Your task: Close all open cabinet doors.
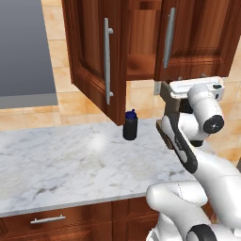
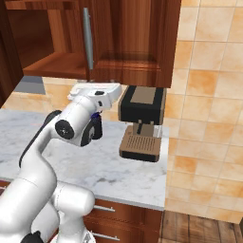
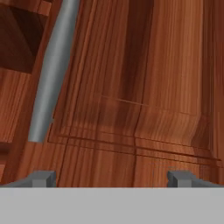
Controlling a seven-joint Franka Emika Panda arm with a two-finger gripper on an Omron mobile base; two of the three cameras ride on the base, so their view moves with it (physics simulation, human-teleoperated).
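While jaws gape, left cabinet door (image 1: pixel 96 61) swings outward, its handle (image 1: pixel 108 61) vertical.

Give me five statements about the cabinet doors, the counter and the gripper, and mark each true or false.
1. The left cabinet door stands swung open. True.
2. The right door has a round knob. False: it carries a long vertical bar handle.
3. A dark bottle stands on the marble counter. True.
4. The coffee machine sits on the floor. False: it stands on the counter by the tiled wall.
5. The gripper has its fingertips spread apart, facing a door panel. True.
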